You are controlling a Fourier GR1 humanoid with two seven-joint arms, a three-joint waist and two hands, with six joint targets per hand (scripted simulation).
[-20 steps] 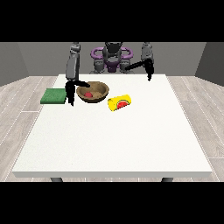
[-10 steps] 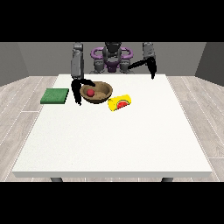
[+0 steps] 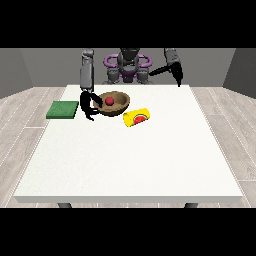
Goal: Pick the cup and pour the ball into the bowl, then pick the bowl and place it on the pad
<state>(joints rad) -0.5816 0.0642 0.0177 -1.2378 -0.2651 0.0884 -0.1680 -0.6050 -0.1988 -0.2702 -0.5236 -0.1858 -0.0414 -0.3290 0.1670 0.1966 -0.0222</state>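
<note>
Bowl (image 3: 114, 103): brown, wooden-looking, round and shallow; sat on the white table (image 3: 130, 160) near its far edge, left of centre; seemed tipped slightly, its left rim at the hand.
Ball (image 3: 109, 101): small, red; lay inside the bowl, close to the middle.
Cup (image 3: 137, 117): yellow, with a red and green watermelon-slice picture on its side; lay on its side on the table, just beside the bowl at the lower right, apart from both hands.
Pad (image 3: 63, 109): green, flat, rectangular; lay at the table's left edge, near the bowl but not touching it.
Hand at the view's left (image 3: 88, 105): black; hung down from a grey forearm at the bowl's left rim; fingers curled around that rim, tips pointing down towards the table.
Hand at the view's right (image 3: 177, 76): black; held above the table's far right corner, well apart from bowl, cup and pad; finger state could not be told; nothing seen in it.
</note>
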